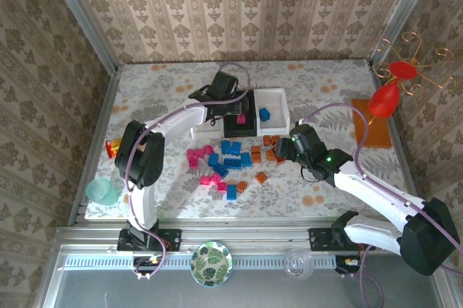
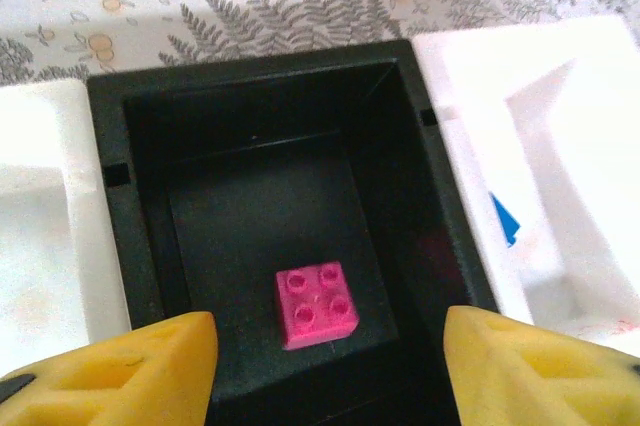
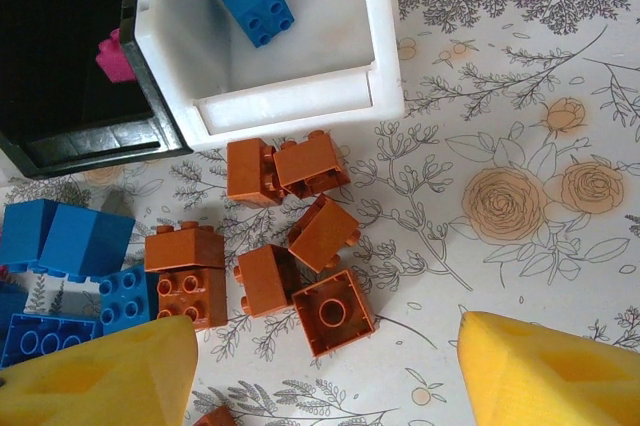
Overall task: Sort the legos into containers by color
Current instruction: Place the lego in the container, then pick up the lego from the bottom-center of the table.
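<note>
Over the black tray [image 2: 140, 196], I am hovering my left gripper [image 2: 326, 334] with its jaws spread and nothing between them. One pink brick [image 2: 317, 304] is lying studs-up on the tray floor just below. The white tray [image 2: 470, 116] touching its right side is holding a blue brick [image 2: 503, 218]. My right gripper [image 3: 328, 331] is hanging released above the brown bricks [image 3: 318, 231] on the table [image 3: 520, 96], near that white tray, with loose blue bricks [image 3: 65, 236] lying to their left.
</note>
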Tool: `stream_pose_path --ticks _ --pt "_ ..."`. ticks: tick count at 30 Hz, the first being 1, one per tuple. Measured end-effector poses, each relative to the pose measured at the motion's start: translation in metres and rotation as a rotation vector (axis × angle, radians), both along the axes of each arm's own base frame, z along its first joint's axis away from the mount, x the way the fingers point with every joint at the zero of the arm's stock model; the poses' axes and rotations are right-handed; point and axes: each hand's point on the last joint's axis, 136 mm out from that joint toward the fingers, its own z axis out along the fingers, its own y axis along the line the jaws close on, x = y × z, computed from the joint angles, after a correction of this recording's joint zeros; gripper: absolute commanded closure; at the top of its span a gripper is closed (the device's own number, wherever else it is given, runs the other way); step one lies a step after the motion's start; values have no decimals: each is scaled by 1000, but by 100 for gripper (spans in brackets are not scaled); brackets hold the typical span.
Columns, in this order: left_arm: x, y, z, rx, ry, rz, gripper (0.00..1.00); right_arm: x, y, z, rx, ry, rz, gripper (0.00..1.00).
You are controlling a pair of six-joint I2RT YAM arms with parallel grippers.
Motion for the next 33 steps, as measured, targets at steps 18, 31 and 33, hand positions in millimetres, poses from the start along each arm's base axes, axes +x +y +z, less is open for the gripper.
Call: stream_pose_path --ticks 18,31,33 --pt "-104 0 90 -214 -146 -135 0 -51 68 -83 -144 244 328 28" --pt "-181 74 55 -212 -160 -48 0 -41 106 -97 -221 233 418 34" --pt "-185 82 54 -221 -168 -30 0 -41 108 -96 -225 223 423 33"
